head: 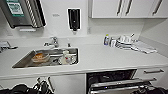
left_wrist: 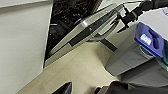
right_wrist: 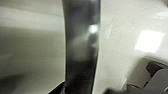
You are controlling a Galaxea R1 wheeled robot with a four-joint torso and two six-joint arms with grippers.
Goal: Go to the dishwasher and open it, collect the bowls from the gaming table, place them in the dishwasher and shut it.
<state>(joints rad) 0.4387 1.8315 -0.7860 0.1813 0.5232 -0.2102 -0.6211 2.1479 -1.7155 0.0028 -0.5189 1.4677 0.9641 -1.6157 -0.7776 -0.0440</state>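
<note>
At the dishwasher (left_wrist: 87, 27) handle — right pincer (left_wrist: 124, 18), door half-open.

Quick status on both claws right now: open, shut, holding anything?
Left claw: open, holding nothing.
Right claw: at the stainless-steel dishwasher door's bar handle; grip cannot be told.

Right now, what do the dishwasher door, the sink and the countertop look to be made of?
The dishwasher door, part open, looks like brushed stainless steel: grey with a bright sheen along its edge. The sink seems stainless too, a dull grey reflective basin. The countertop is smooth, matte white, perhaps solid surface or laminate; I cannot tell which.
</note>
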